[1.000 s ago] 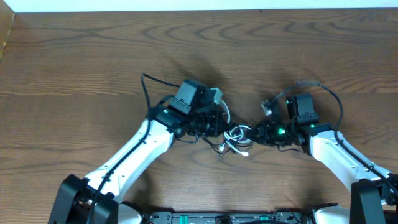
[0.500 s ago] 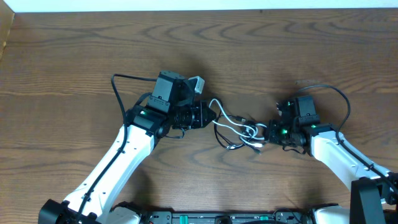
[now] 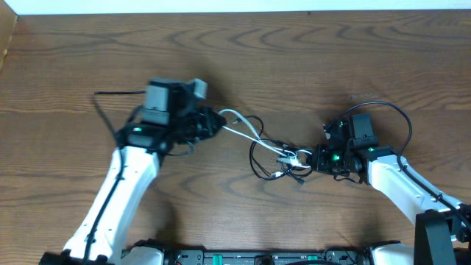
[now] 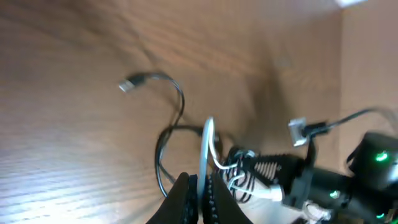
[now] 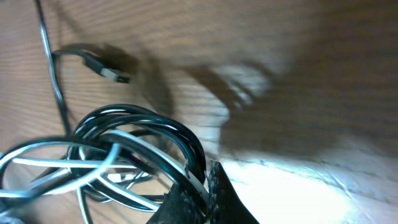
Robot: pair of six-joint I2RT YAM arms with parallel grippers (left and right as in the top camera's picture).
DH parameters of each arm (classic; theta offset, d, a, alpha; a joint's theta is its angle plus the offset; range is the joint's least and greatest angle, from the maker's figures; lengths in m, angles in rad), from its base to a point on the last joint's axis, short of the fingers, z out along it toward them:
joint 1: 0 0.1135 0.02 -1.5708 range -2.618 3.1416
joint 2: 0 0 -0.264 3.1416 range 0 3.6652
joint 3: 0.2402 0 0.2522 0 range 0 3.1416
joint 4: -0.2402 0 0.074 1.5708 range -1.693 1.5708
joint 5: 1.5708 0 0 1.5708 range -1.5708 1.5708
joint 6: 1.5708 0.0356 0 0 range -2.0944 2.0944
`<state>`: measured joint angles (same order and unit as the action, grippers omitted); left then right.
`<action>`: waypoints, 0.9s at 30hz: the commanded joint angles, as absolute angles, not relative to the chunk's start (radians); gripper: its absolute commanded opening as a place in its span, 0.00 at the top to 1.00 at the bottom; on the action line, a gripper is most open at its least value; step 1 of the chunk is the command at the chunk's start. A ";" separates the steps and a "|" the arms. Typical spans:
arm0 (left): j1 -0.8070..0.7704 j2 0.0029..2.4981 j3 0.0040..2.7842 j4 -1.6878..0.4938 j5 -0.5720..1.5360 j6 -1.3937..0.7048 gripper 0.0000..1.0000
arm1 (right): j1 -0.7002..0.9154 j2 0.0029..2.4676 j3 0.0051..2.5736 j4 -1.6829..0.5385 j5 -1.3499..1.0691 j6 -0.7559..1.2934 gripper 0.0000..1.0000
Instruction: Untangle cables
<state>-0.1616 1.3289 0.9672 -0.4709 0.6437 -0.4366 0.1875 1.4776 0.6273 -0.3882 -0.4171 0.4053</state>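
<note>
A thin white cable [image 3: 241,126] runs taut from my left gripper [image 3: 218,122] down to a knot of white and black loops [image 3: 283,156] at mid-table. The left wrist view has the left gripper [image 4: 202,194] shut on that white cable [image 4: 206,146]. The black cable [image 4: 177,99] curls away to a small plug [image 4: 129,85]. My right gripper [image 3: 313,157] is at the knot's right side. Seen from the right wrist, the right gripper [image 5: 203,186] is shut on black cable loops [image 5: 158,124], with white strands [image 5: 53,163] threaded through them. A black loop [image 3: 255,159] hangs left of the knot.
Thick black arm cords arc behind the left arm [image 3: 110,99] and over the right arm [image 3: 394,114]. The wooden table [image 3: 294,59] ends at a white strip along the top. A pale wooden edge [image 3: 6,40] stands at the far left.
My left arm has swung left and away with the white cable, drawing it out of the bundle into a long strand. The right gripper has stayed at the knot, still shut.
</note>
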 commanded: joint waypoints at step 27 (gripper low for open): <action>-0.288 1.370 0.985 -0.521 0.717 -0.439 0.84 | 0.187 1.484 0.624 -0.032 -1.076 0.268 0.99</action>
